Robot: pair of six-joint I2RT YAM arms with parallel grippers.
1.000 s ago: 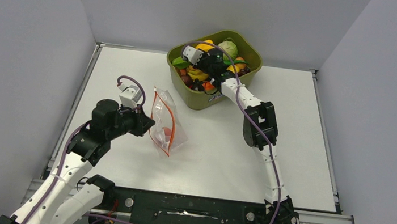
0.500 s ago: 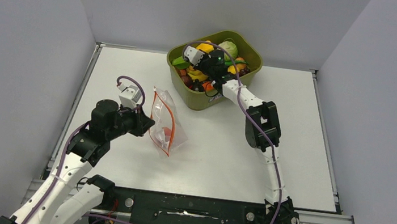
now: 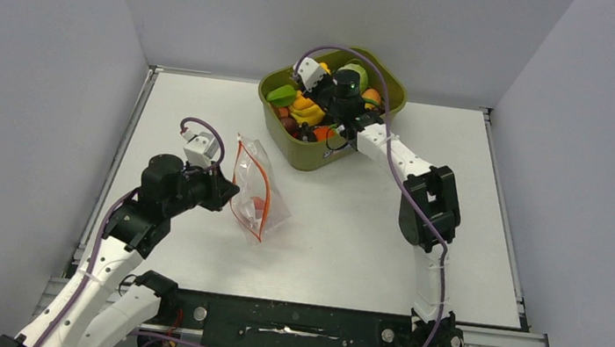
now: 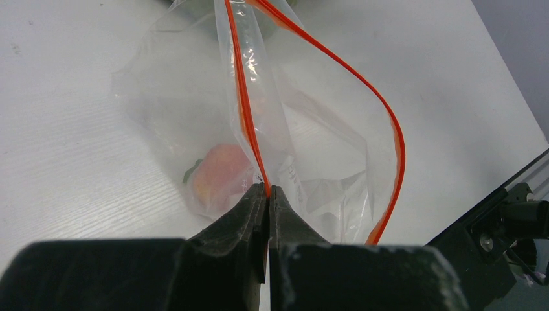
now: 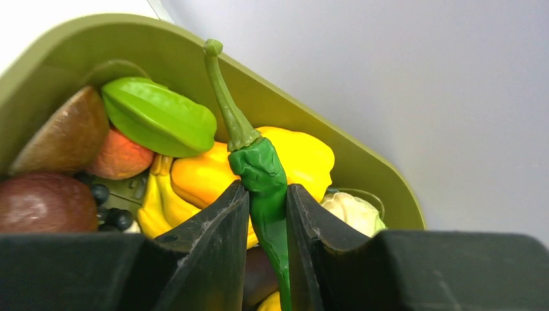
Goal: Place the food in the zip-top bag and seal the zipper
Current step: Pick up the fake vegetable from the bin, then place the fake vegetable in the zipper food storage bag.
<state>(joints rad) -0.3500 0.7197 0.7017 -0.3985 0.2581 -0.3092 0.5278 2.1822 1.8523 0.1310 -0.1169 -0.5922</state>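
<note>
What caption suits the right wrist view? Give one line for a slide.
Right gripper shut on a green chilli, toy-filled tub behind.

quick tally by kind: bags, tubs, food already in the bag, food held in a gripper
zip-top bag: 1
olive-green tub: 1
food in the bag, a pink-red fruit: 1
food held, a green chili pepper in the right gripper: 1
total: 4

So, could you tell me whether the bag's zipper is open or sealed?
Open: the zipper halves bow wide apart at the mouth.
</note>
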